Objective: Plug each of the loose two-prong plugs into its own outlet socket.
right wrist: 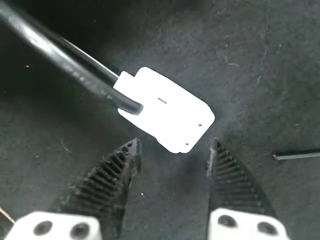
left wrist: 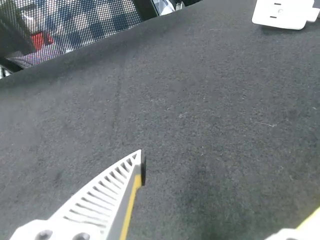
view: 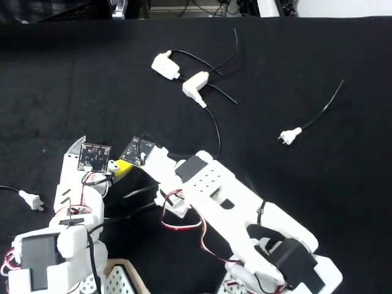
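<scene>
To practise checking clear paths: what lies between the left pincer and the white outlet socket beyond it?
Bare black cloth, nothing else, between the left pincer and the outlet socket, as the left wrist view shows.

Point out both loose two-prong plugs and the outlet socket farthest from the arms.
Left plug (view: 28, 198): high view, on its white body.
Right plug (view: 292, 134): high view, on its white body.
Farthest outlet socket (view: 163, 63): high view, on the middle of its white casing.
</scene>
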`<action>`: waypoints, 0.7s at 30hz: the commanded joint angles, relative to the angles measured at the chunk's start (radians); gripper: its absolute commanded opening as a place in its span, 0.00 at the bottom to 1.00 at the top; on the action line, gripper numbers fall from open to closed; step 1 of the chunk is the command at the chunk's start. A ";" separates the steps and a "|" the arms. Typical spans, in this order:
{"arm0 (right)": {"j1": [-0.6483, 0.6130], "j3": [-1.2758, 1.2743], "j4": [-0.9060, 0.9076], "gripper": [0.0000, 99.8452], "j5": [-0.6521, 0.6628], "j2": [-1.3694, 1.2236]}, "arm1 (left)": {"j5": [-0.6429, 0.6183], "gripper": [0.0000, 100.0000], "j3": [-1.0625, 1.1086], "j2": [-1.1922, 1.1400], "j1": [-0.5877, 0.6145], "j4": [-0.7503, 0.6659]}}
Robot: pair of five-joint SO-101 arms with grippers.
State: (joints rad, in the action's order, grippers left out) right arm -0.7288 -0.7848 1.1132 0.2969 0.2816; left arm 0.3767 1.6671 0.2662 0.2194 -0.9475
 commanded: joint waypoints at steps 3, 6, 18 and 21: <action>-0.012 0.067 0.005 0.21 -0.009 0.077 | 0.005 0.52 0.019 0.020 -0.002 0.006; -0.012 0.076 0.003 0.21 -0.011 0.099 | 0.005 0.52 0.019 0.020 -0.002 0.006; -0.110 0.073 -0.057 0.21 -0.064 0.099 | 0.005 0.52 0.019 0.020 -0.002 0.006; -0.118 0.074 -0.078 0.21 -0.068 0.099 | 0.005 0.52 0.019 0.018 -0.002 0.006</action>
State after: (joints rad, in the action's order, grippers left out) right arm -0.8270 -0.7833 1.0656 0.2432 0.3475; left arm 0.3767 1.6671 0.2662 0.2194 -0.9475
